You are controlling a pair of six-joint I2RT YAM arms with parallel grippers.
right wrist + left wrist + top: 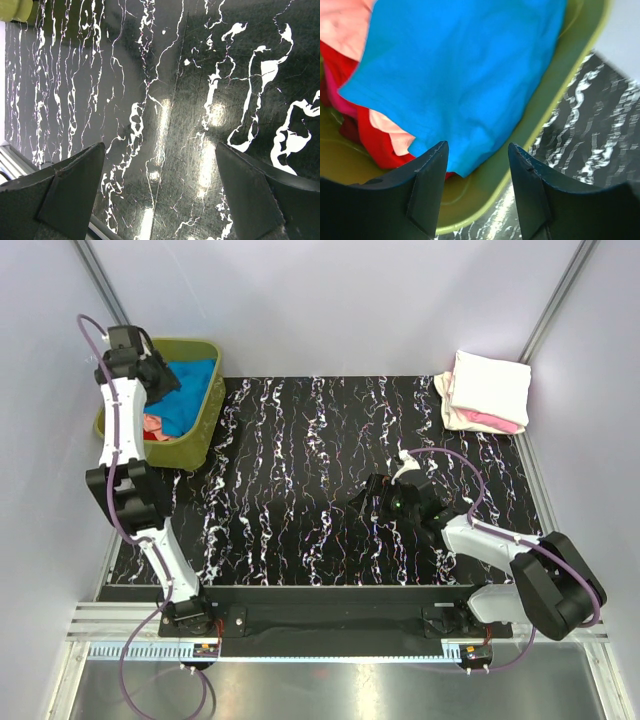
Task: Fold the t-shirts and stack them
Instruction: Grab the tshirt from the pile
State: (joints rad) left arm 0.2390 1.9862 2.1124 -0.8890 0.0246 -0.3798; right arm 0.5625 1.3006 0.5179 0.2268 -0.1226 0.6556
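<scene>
The left gripper (477, 147), jaws apart and empty, hangs over the tub (550, 115) with the blue t-shirt (465, 75) at its twelve o'clock, far nearer than the spread, empty right gripper (160, 145).

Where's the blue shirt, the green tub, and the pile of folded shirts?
blue shirt (465, 75): left wrist view, middle of the cloth.
green tub (205, 430): top external view, right wall.
pile of folded shirts (490, 388): top external view, cream top shirt.

I work in a robot lab booth: plain white wall panels (330, 300), aluminium frame posts (100, 282), and a mounting rail (330, 615) bolted along a black marbled tabletop (300, 540).
</scene>
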